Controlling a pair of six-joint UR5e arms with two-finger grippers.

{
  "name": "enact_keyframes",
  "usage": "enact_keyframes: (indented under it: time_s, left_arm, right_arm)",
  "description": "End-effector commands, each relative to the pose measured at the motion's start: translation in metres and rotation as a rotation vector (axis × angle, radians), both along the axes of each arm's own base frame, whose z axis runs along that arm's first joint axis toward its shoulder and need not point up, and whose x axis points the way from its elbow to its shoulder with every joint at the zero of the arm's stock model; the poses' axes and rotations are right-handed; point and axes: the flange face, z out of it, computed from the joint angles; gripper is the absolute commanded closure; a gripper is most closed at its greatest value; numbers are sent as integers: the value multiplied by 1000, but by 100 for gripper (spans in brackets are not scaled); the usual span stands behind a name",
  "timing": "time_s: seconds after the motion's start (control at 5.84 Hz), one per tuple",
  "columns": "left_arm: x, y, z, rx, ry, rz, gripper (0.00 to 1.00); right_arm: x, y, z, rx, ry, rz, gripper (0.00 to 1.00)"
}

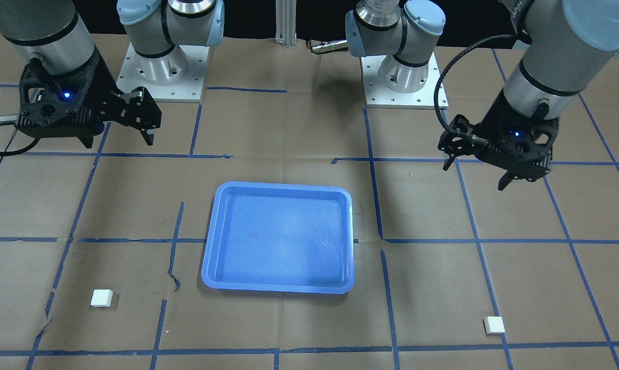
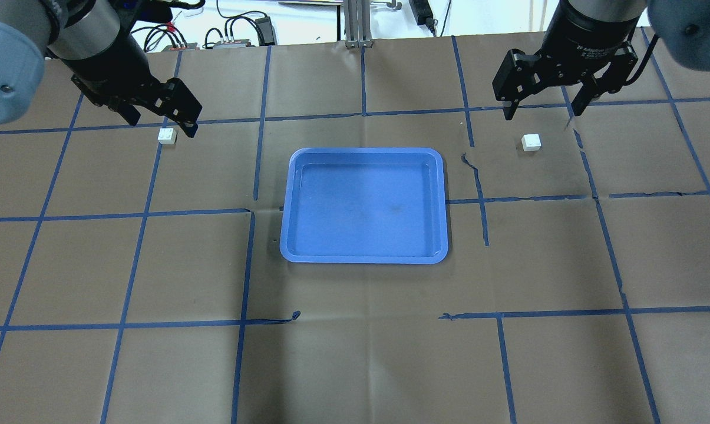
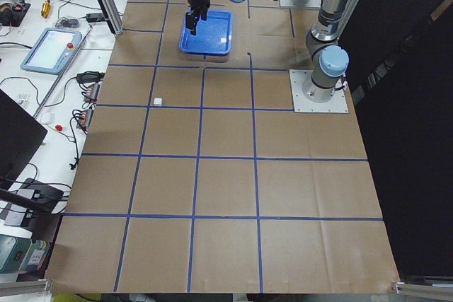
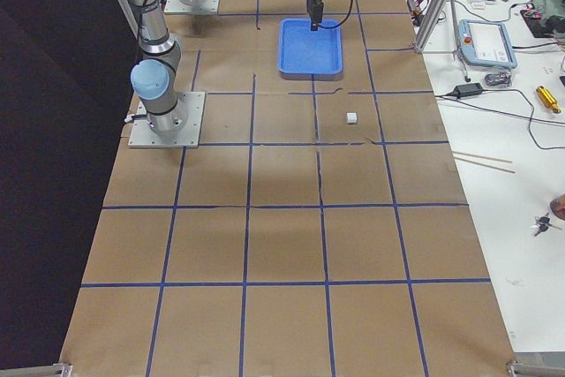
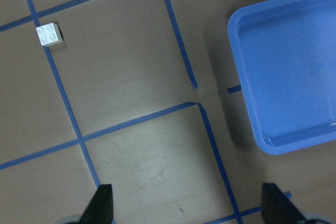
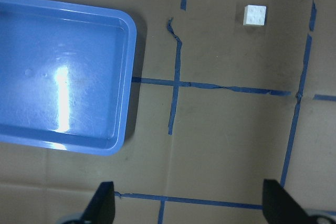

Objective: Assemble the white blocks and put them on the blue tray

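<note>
The blue tray (image 2: 363, 203) lies empty at the table's middle, also in the front view (image 1: 281, 236). One white block (image 2: 167, 136) sits on the table on my left side, also seen in the front view (image 1: 494, 325) and at the top left of the left wrist view (image 5: 50, 34). The other white block (image 2: 531, 142) sits on my right side (image 1: 101, 298), at the top right of the right wrist view (image 6: 255, 15). My left gripper (image 1: 473, 177) and right gripper (image 1: 119, 143) hang open and empty, high above the table, apart from both blocks.
Brown paper with blue tape lines covers the table. The two arm bases (image 1: 160, 67) (image 1: 404, 72) stand at the robot's side. Benches with cables and a pendant (image 4: 484, 41) flank the far edge. The tray's corner shows in both wrist views (image 5: 294, 77) (image 6: 58, 77).
</note>
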Motion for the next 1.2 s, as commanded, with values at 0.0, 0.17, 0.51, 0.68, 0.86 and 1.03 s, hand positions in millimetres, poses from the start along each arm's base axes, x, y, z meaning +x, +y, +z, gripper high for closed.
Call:
enact_keyframes:
  time_s: [0.0, 0.17, 0.51, 0.68, 0.86, 1.03]
  left_arm:
    - [36, -48, -57, -39, -31, -264, 2]
    - [46, -70, -98, -63, -62, -487, 2]
    - [99, -88, -162, 5, -59, -784, 2]
    - [121, -107, -180, -5, -80, -888, 2]
    - [124, -117, -197, -14, -89, -940, 3]
    - [131, -135, -215, -16, -87, -1005, 3]
  right_arm:
    - [-8, -10, 5, -68, 24, 361, 0]
    - [-10, -12, 3, -66, 29, 480, 0]
    - [-20, -26, -6, -76, 47, 811, 0]
    - [-40, -37, -16, -64, 47, 1008, 0]
    - [-77, -44, -19, -58, 44, 1115, 0]
    - [-112, -47, -22, -84, 17, 1235, 0]
